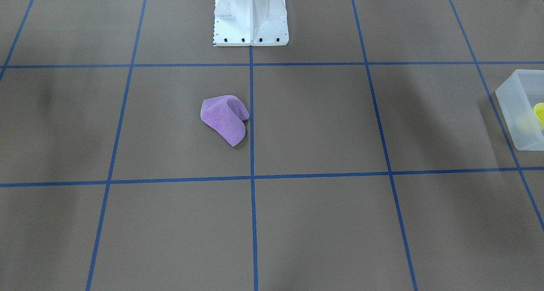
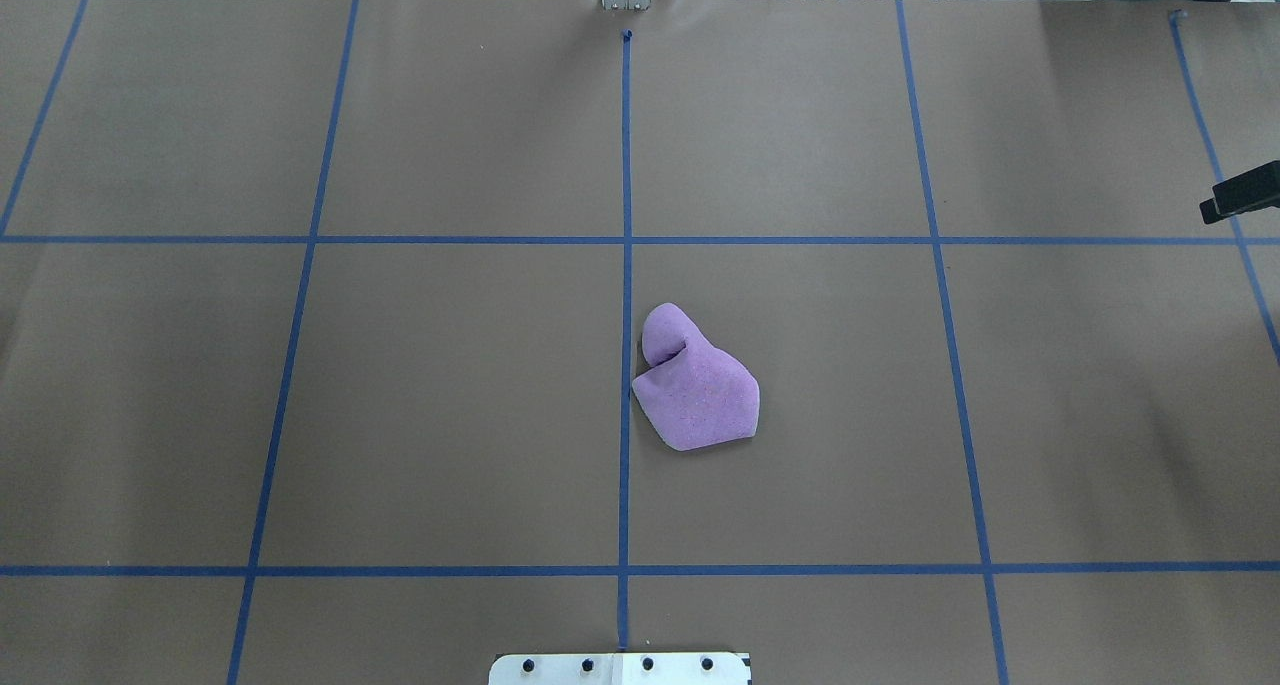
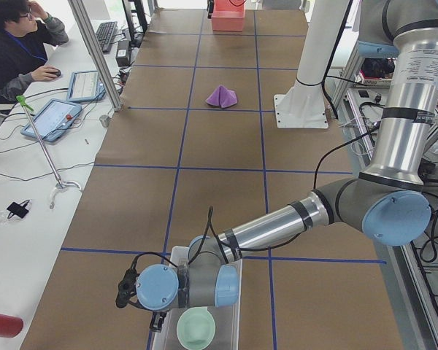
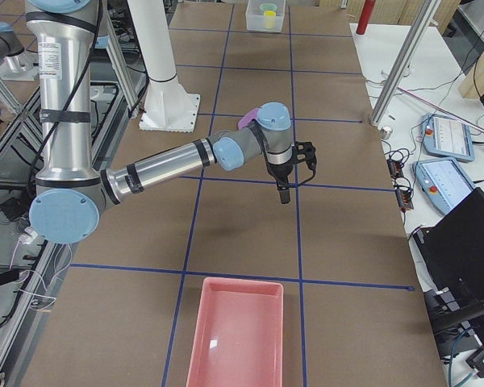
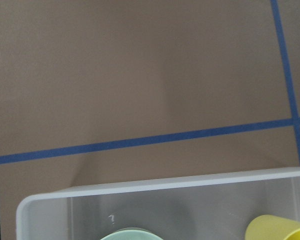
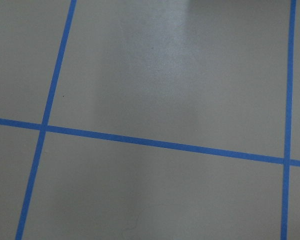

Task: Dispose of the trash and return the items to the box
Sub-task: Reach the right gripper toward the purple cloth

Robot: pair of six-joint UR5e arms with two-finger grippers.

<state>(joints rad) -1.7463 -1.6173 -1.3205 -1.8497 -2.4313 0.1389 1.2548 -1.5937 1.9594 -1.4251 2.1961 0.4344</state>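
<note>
The frosted white box point(image 1: 514, 112) stands at the table's end on my left, with the yellow cup point(image 1: 539, 112) inside it. The left wrist view shows the box's rim point(image 5: 165, 185), the yellow cup point(image 5: 277, 229) and a pale green cup point(image 5: 132, 234) in it. My left gripper point(image 3: 157, 322) hangs over the box point(image 3: 230, 292); it is open. My right gripper point(image 4: 283, 189) hovers above bare table and points down; it is open. A crumpled purple cloth point(image 2: 700, 385) lies near the table's middle.
A pink tray point(image 4: 238, 330) stands at the table's end on my right. The white robot base point(image 1: 250, 19) is at the table's back edge. A dark piece point(image 2: 1243, 193) pokes in at the overhead view's right edge. An operator point(image 3: 18, 40) sits at a side desk.
</note>
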